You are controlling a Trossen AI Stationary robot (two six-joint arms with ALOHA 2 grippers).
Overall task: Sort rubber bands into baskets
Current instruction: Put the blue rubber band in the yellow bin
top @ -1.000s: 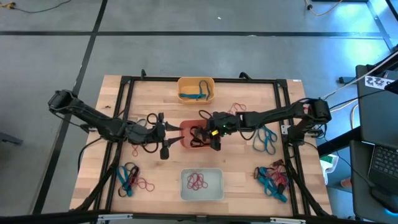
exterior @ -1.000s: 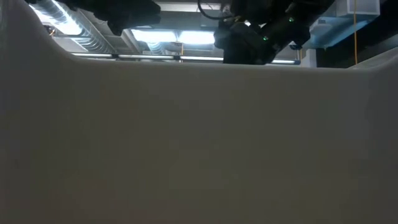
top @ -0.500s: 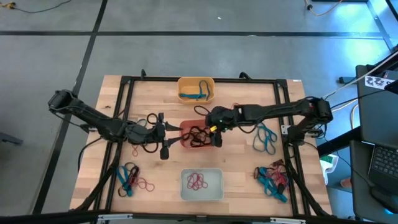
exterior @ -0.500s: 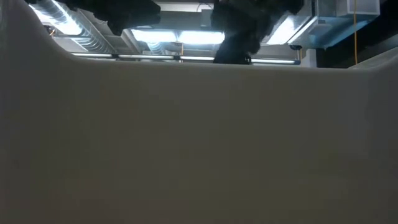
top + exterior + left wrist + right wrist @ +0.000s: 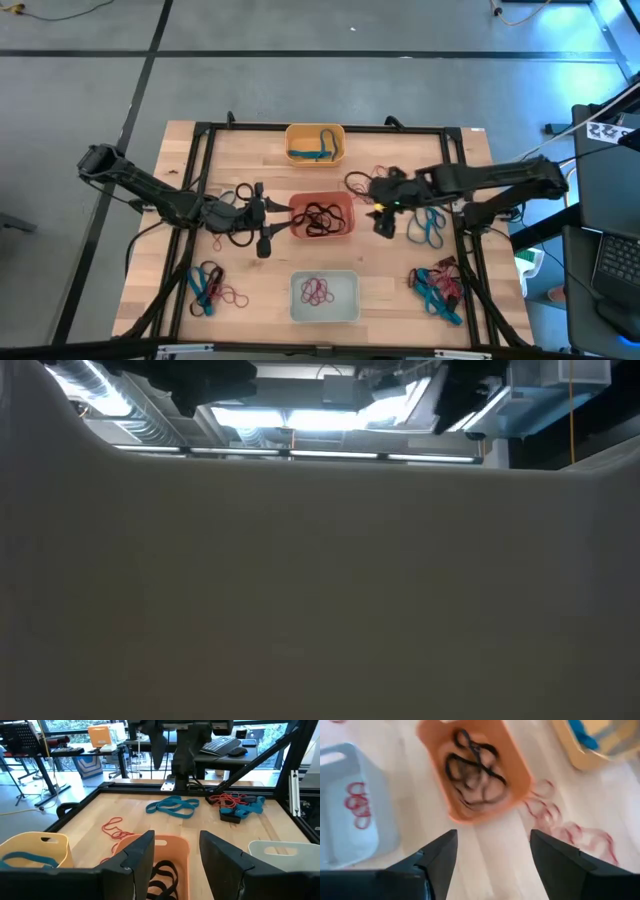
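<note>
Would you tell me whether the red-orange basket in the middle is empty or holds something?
It holds something: the red-orange basket has a tangle of black rubber bands on its floor, also clear in the right wrist view.

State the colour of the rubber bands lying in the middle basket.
Black rubber bands, clearest in the right wrist view.

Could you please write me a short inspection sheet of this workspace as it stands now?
Surface: wooden table inside a black frame.
Job's things: yellow basket holds teal bands; red-orange basket holds black bands; pale basket holds red bands. Loose bands lie in mixed piles near the table's corners.
Clutter: nothing seen.
Grippers: left pincer open beside the red-orange basket; right pincer open and empty, on its other side.
Cables: black cables along the frame.
Surroundings: grey floor, a keyboard at the right edge.
</note>
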